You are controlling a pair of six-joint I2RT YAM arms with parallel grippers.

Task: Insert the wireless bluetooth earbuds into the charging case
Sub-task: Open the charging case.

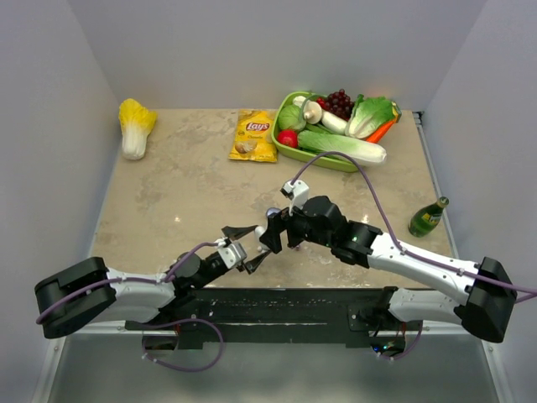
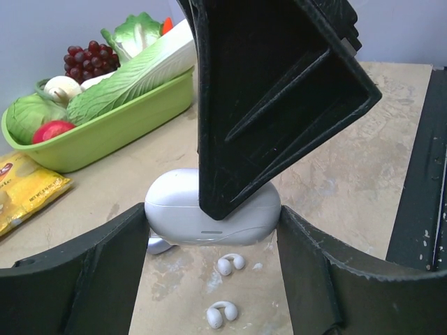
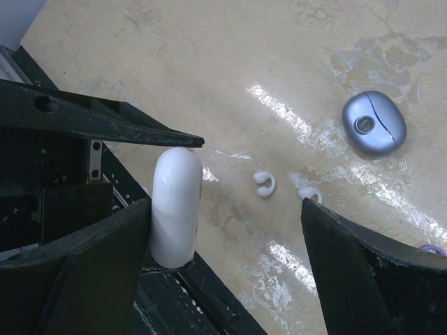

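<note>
My left gripper is shut on a closed white charging case, gripping it by its two ends well above the table. In the right wrist view the case stands on edge between those fingers. My right gripper is open wide; its left finger rests against the case's side, and one finger hides part of the case in the left wrist view. Two white earbuds lie on the table in front of the case. They also show in the right wrist view. Both grippers meet near the table's front middle.
A closed purplish-grey case lies on the table beyond the earbuds. A green basket of vegetables, a chips bag and a cabbage are at the back. A green bottle stands at the right. The black base rail runs along the front.
</note>
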